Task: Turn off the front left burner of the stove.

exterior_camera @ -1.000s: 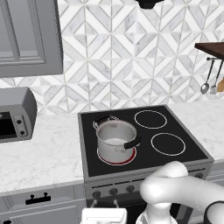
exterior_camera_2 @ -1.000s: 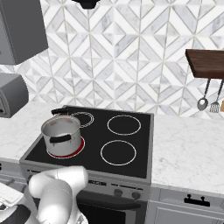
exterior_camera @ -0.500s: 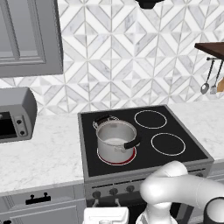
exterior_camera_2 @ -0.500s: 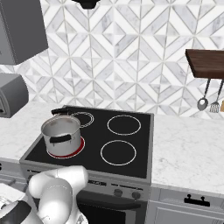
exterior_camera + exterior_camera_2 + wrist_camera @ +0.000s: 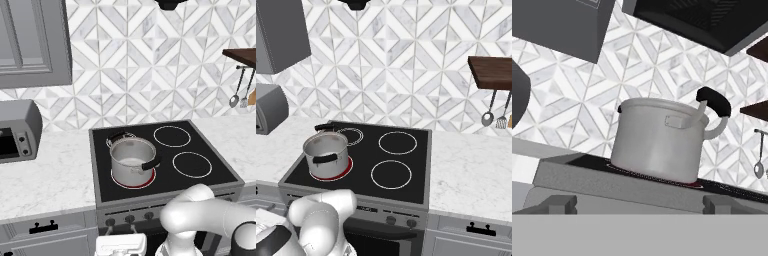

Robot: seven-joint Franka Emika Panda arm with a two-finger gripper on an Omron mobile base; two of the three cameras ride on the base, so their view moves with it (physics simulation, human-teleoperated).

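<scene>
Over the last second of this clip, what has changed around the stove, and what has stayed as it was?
Little has changed. In the left base view the robot's white hand at the bottom edge, below the stove's knobs, has crept slightly right; nothing was taken hold of or let go. The pot stays on the front left burner, which still glows red, and the toaster oven has not moved.

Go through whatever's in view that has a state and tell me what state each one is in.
front left burner: glowing red, on
steel pot: upright on that burner, no lid
front right burner: pale ring, not glowing
back right burner: pale ring, not glowing
end effector: low before the stove front, open
</scene>
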